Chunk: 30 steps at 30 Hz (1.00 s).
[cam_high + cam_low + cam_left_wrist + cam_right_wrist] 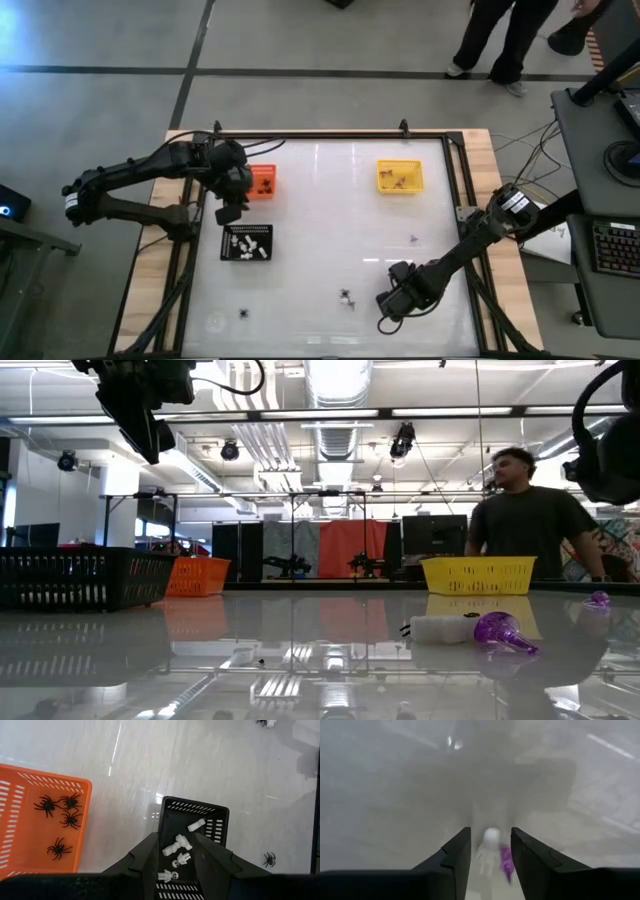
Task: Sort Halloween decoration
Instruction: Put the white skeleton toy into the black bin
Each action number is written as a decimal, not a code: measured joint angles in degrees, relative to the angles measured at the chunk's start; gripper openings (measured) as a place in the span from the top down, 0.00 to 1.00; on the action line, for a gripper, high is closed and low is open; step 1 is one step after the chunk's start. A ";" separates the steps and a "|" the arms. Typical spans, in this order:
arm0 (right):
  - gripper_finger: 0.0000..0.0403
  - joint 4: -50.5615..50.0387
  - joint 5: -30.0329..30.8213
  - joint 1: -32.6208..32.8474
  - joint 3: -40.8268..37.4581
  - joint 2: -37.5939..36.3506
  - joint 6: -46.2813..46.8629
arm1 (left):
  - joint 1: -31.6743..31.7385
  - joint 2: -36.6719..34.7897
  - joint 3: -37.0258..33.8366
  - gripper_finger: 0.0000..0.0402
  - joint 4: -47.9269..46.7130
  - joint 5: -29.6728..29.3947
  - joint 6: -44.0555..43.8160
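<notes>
purple trinket point(506, 862) blurred between fingers

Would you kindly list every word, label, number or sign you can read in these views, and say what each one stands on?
None can be read.
Orange plastic tray, black plastic tray and yellow plastic tray: no print visible.
Dark robot arms: a pale band by the wrist, too small to read.
Keyboard on the side desk: keys too small to read.
Room behind the table in the low view: no legible signs.

Both pincers point(228, 214) point(384, 325) open, apart
</notes>
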 joint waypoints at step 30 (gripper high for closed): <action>0.97 2.22 8.00 -2.25 4.14 0.04 3.93 | 0.00 0.00 0.00 0.74 0.17 0.00 0.09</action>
